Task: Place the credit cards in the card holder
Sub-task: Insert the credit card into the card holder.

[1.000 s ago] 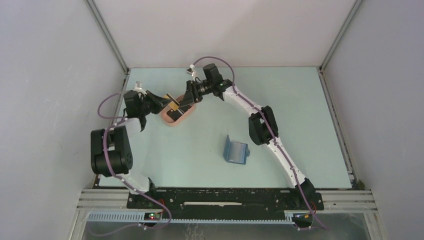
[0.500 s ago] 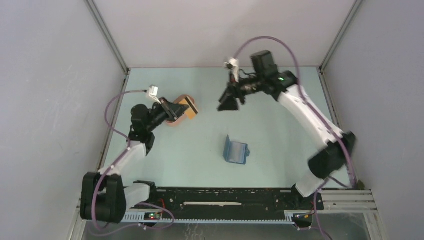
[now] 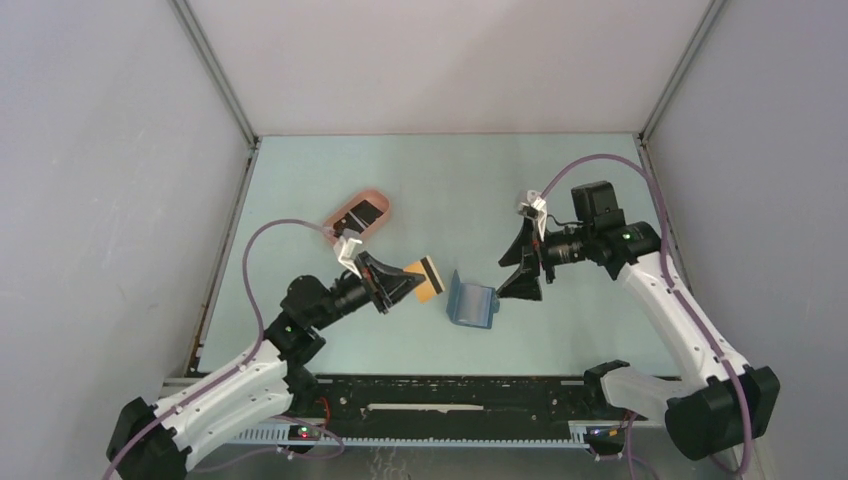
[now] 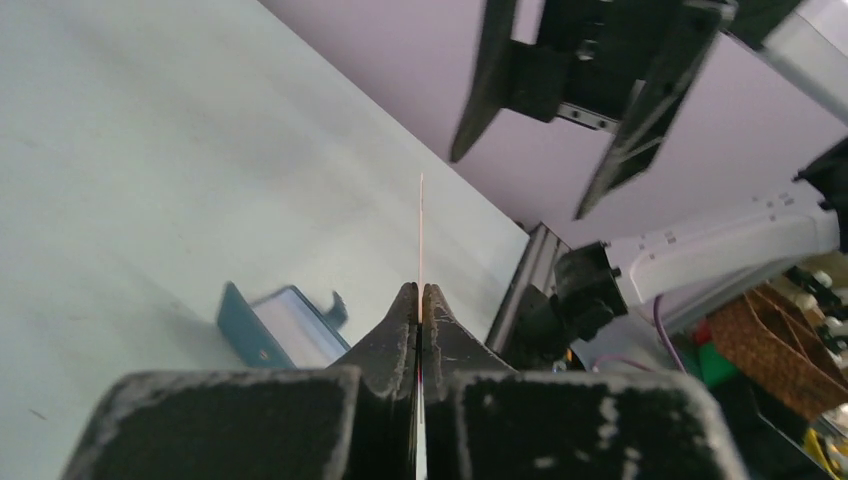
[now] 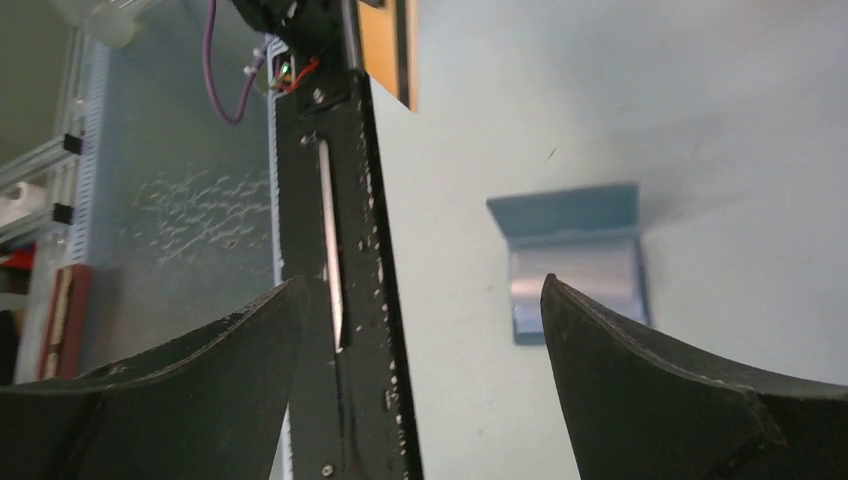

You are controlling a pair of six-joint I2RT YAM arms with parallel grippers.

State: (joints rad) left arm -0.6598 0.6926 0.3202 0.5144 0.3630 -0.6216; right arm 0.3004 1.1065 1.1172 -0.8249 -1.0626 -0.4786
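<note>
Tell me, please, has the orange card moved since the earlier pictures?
Yes: the orange card, in the left gripper, moved from the pink tray toward the card holder.

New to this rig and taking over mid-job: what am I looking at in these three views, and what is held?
Two robot arms stand at the near edge of the table. The overhead view looks down from behind them; the other two come from cameras on each wrist. The left gripper is shut on an orange-tan card, edge-on in its wrist view. The right gripper is open and empty. Between them the blue card holder sits part-open. Farther back, a pink tray holds a black card.
</note>
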